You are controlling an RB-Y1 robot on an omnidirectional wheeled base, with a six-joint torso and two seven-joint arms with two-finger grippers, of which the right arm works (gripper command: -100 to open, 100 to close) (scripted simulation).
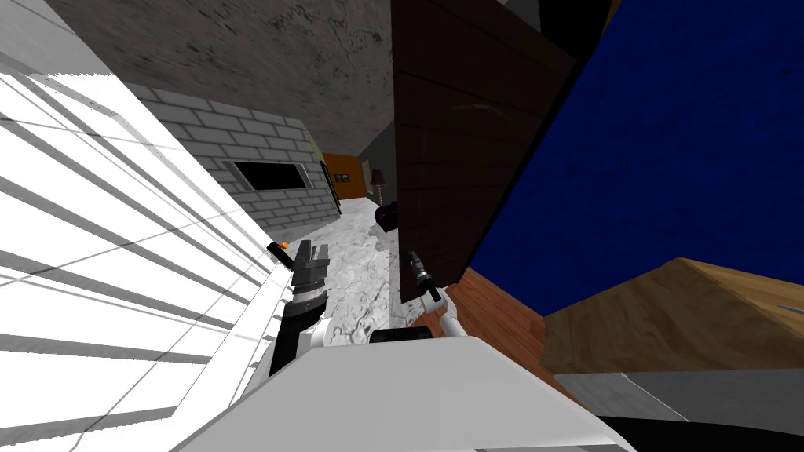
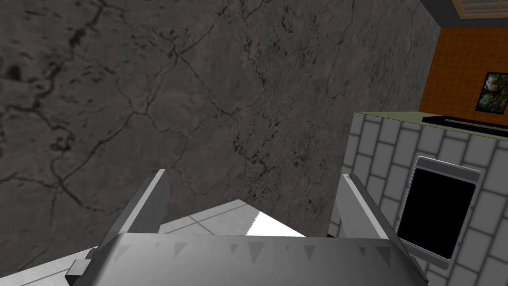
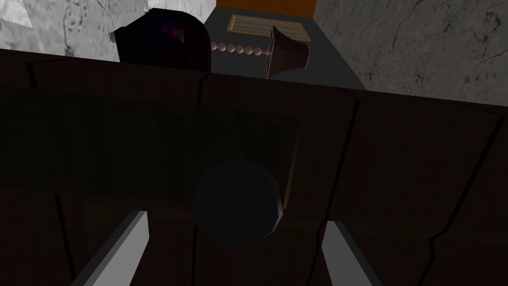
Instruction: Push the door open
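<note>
The left jaws, at my left beside the white wall (image 1: 94,235), stand wide open and hold nothing. The right jaws are wide open and empty too, their fingers (image 3: 124,243) on either side of the round dark knob (image 3: 238,201). I cannot tell if they touch it. The knob sits on the dark brown door (image 1: 463,157), which stands just ahead, right of the marble floor (image 1: 353,259). Past the door's edge a dark object (image 3: 163,39) is half hidden and hard to name, and a lamp (image 3: 283,52) is behind it. Far off, the picture (image 2: 493,92) on the orange wall is too small to make out.
</note>
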